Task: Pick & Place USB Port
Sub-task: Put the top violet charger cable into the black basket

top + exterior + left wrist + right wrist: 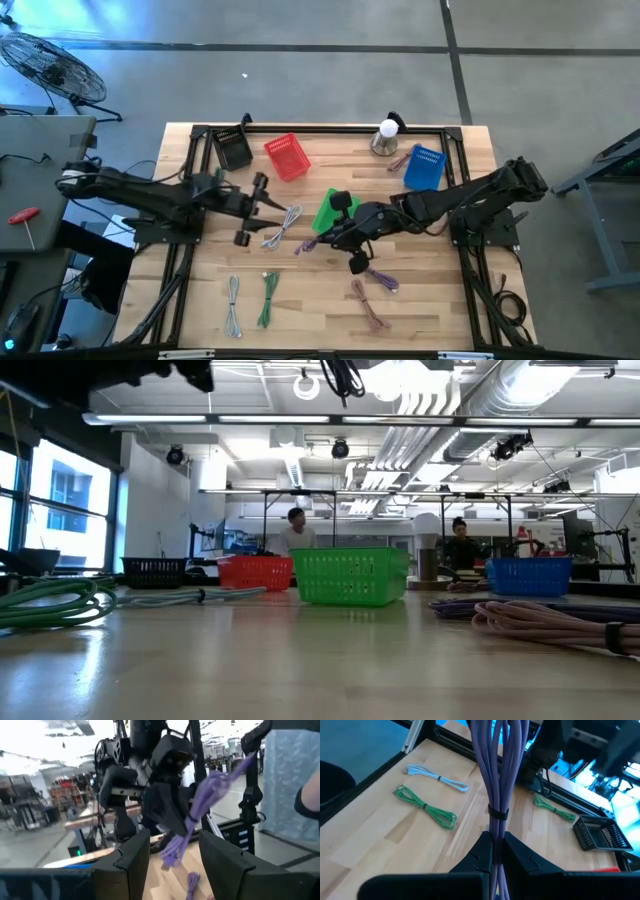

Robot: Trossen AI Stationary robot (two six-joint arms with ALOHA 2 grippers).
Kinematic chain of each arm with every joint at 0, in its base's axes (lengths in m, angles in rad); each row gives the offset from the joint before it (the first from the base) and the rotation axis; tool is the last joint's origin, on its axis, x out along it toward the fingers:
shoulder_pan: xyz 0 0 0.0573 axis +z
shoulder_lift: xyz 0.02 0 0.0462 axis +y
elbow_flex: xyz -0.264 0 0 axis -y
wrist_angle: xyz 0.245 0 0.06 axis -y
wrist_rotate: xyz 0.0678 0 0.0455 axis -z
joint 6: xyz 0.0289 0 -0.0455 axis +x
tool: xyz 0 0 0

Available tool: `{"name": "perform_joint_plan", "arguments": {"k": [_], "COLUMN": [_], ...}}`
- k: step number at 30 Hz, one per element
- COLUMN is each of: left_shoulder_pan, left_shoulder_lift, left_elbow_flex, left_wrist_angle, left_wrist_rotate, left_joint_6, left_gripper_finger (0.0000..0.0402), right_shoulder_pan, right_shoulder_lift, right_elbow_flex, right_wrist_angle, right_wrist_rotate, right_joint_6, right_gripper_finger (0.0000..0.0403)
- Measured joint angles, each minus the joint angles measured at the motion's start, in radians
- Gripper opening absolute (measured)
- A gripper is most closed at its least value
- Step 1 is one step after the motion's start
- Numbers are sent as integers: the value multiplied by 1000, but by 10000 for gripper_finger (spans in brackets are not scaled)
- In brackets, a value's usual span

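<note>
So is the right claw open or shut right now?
Shut. In the right wrist view the right claw pinches the purple cable bundle, both fingers tight against it.

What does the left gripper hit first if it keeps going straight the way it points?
Probably the purple cable bundle held by the right gripper, straight ahead of the open left gripper. Depth between them is unclear.

Overhead view straight down on wooden slatted table (330, 300), low view level across it, wrist views close, sharing bundled purple cable (495, 780).

Pale wooden table (420, 300) with satin sheen, perforated plastic green basket (350, 576), smooth rubbery purple cable (495, 780), matt black end effector fingers (520, 855)
</note>
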Motion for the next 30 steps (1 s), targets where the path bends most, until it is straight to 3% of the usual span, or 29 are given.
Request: {"name": "perform_joint_plan", "arguments": {"k": [12,16,18,30], "left_shoulder_pan": [0,-25,-47,-85], "left_shoulder_lift": [247,272,272,273], "left_elbow_flex": [179,202,203,204], "left_wrist_angle": [4,1,0,2], "left_wrist_rotate": [86,117,106,-70], "left_joint_6": [-58,-42,-4,62], "left_gripper_finger": [168,168,168,168], "right_shoulder_pan": [10,22,22,17], "right_shoulder_lift": [0,0,0,-1], "right_elbow_flex": [0,0,0,0], "right_wrist_angle": [3,-2,-2,22], "right_wrist_rotate": [15,130,168,163], "right_joint_6": [1,2,4,32], "right_gripper_finger": [13,13,13,13]}}
